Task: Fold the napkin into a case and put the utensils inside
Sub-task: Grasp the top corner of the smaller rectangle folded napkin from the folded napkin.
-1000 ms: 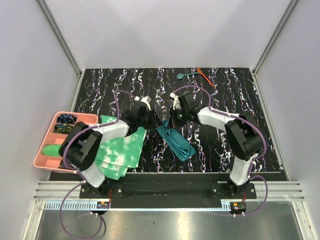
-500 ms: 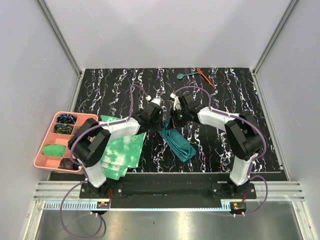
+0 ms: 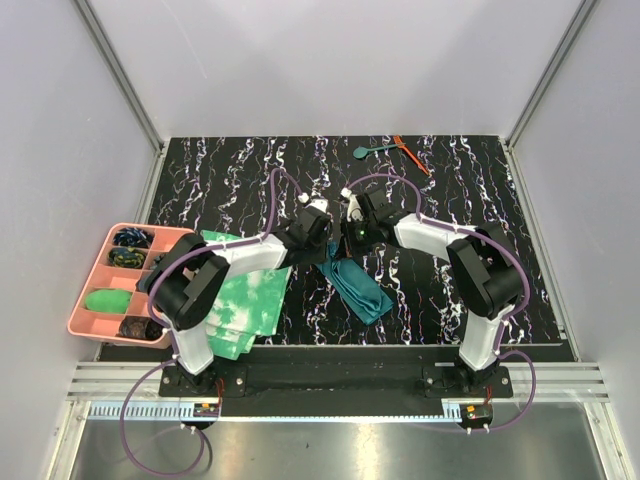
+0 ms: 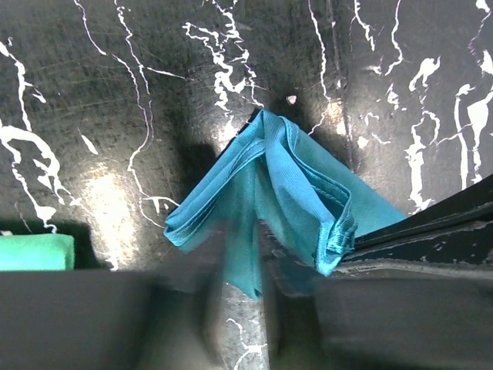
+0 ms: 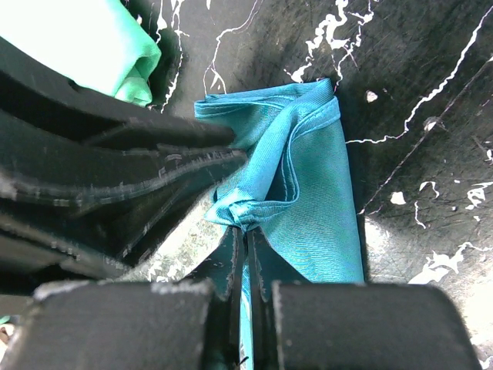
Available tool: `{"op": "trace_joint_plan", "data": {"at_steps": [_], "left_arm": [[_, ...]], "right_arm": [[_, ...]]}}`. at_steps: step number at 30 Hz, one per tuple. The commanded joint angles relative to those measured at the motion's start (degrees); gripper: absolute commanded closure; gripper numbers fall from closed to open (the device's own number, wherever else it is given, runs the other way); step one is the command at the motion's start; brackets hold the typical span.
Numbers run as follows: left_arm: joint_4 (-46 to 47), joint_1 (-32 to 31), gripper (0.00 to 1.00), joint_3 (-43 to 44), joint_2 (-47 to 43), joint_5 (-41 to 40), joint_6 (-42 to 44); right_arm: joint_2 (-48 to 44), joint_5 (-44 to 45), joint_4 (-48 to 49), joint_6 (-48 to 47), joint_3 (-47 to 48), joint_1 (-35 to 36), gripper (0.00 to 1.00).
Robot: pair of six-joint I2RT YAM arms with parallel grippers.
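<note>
- The napkin, folded into a narrow dark teal strip, lies on the black marbled table near its middle. It runs slantwise from the centre toward the near edge.
- Both arms meet over the strip's far end.
- The right claw is clenched on a bunched fold of the napkin. The cloth puckers just ahead of its pressed-together fingertips.
- The left claw sits low at the same end, with a point of the napkin lying between its fingers. Those fingers are blurred, and I cannot tell whether they grip the cloth.
- In the left wrist view the napkin's layered hems fan out from a peak toward the two claws.
- The utensils rest at the table's far edge, right of the middle. They are a teal spoon and an orange-red stick just beside it, both well apart from the napkin.
- Green tie-dye cloths lie left of the napkin, toward the near edge.
- A pink tray sits at the left edge.
</note>
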Motion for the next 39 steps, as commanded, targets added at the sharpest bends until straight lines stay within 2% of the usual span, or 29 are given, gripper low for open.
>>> {"op": "trace_joint_plan", "data": {"at_steps": [1,2,5,24,31,39], "left_arm": [[0.5,-0.4,0.89,2.5,0.2,-2.5,0.3],[0.5,-0.4,0.95,2.4,0.0,-2.6,0.3],[0.5,-0.4,1.00,2.5,-0.9,-3.1,0.4],[8.9,-0.1,1.00,-4.7,-7.0,1.4,-4.4],[10.3,-0.1,1.00,-6.2,-7.6,1.0,-5.7],[8.6,-0.1,1.00,-5.0,-7.6,0.3,-6.4]], "right_arm": [[0.5,-1.9,0.9,0.5,2.4,-0.3,1.00],[0.4,-2.0,0.8,0.7,2.5,-0.3,1.00],[1.1,-2.2,0.8,0.9,2.7,-0.4,1.00],[8.2,-7.3,3.6,4.7,4.8,-0.3,1.00],[11.5,-9.4,6.2,6.5,6.4,-0.1,1.00],[10.0,-10.3,6.6,5.5,4.2,-0.1,0.99]]}}
